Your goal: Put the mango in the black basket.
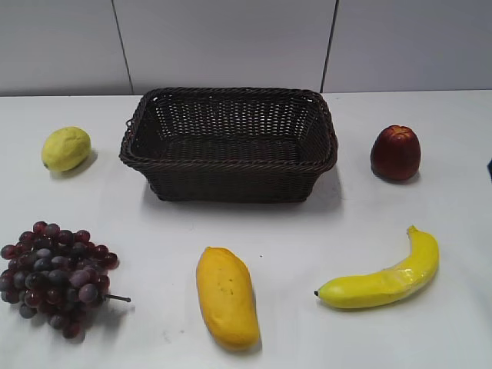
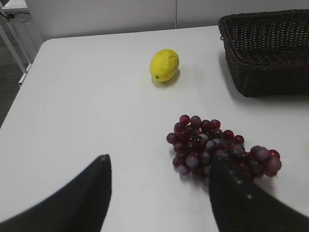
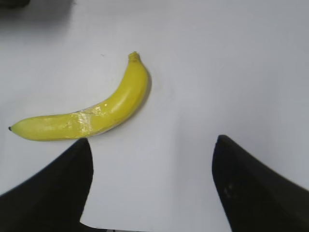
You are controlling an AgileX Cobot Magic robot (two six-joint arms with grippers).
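The orange-yellow mango (image 1: 227, 296) lies on the white table at the front centre, in the exterior view only. The black basket (image 1: 228, 157) stands empty at the back centre; its corner shows in the left wrist view (image 2: 270, 72). Only a small bit of my right arm shows in the exterior view, at the right edge. My left gripper (image 2: 159, 162) is open and empty above the table, next to the grapes. My right gripper (image 3: 152, 145) is open and empty above bare table near the front edge, just right of the banana.
A bunch of dark red grapes (image 1: 54, 265) (image 2: 217, 147) lies front left, a lemon (image 1: 66, 148) (image 2: 164, 65) back left, a red apple (image 1: 395, 152) back right, a banana (image 1: 384, 277) (image 3: 91, 108) front right.
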